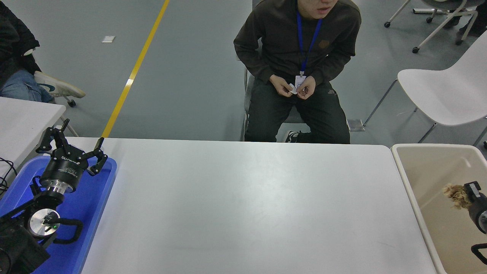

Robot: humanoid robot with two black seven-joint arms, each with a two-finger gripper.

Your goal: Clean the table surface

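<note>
White table surface (243,205) (matte) seemingly bears a blue tray (99,207).

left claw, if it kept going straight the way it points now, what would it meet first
Probably nothing on the table. The left claw is open above the blue tray, aimed away from the camera past the table surface far left corner. Beyond lies bare grey floor with a yellow line, though depth is unclear.
</note>
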